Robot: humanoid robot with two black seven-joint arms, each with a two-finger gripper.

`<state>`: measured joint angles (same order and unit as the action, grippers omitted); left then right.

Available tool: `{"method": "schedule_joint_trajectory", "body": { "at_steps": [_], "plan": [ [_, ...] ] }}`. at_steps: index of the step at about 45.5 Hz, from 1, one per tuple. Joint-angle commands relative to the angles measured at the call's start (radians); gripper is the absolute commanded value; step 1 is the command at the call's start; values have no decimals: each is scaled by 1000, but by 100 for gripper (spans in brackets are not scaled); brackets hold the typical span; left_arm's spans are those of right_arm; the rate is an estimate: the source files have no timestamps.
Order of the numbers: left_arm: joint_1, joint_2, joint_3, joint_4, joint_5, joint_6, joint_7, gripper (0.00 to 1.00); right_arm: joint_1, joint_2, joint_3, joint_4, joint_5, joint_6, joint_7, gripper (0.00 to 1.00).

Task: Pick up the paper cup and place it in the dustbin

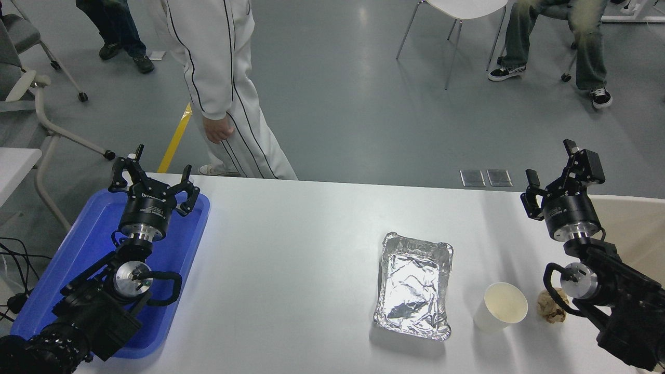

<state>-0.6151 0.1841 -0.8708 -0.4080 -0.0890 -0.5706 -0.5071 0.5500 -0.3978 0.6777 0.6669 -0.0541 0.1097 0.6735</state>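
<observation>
The white paper cup (501, 307) stands upright on the white table (291, 259) near the front right, its cream inside showing. The beige dustbin (636, 223) shows at the table's right edge, mostly hidden behind my right arm. My right gripper (553, 169) is open and empty, raised at the far right, well beyond and to the right of the cup. My left gripper (154, 179) is open and empty, parked over the blue tray (78, 254) at the left.
A crinkled foil tray (415, 285) lies just left of the cup. A crumpled brown paper ball (552, 306) lies just right of the cup, by my right arm. A person in white clothes (223, 88) stands at the far side, hand hanging down.
</observation>
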Motion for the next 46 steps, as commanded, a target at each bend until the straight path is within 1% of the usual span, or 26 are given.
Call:
{"method": "schedule_joint_trajectory", "body": {
  "at_steps": [1, 25, 39, 46],
  "plan": [
    [0, 0, 1, 0, 0, 0, 1, 100, 1, 14, 2, -3, 2, -1, -2, 100],
    [0, 0, 1, 0, 0, 0, 1, 100, 4, 27, -3, -13, -1, -2, 0, 100],
    [2, 0, 1, 0, 0, 0, 1, 100, -4, 17, -1, -13, -1, -2, 0, 100],
    [2, 0, 1, 0, 0, 0, 1, 100, -4, -13, -23, -3, -13, -10, -2, 100]
  ]
}}
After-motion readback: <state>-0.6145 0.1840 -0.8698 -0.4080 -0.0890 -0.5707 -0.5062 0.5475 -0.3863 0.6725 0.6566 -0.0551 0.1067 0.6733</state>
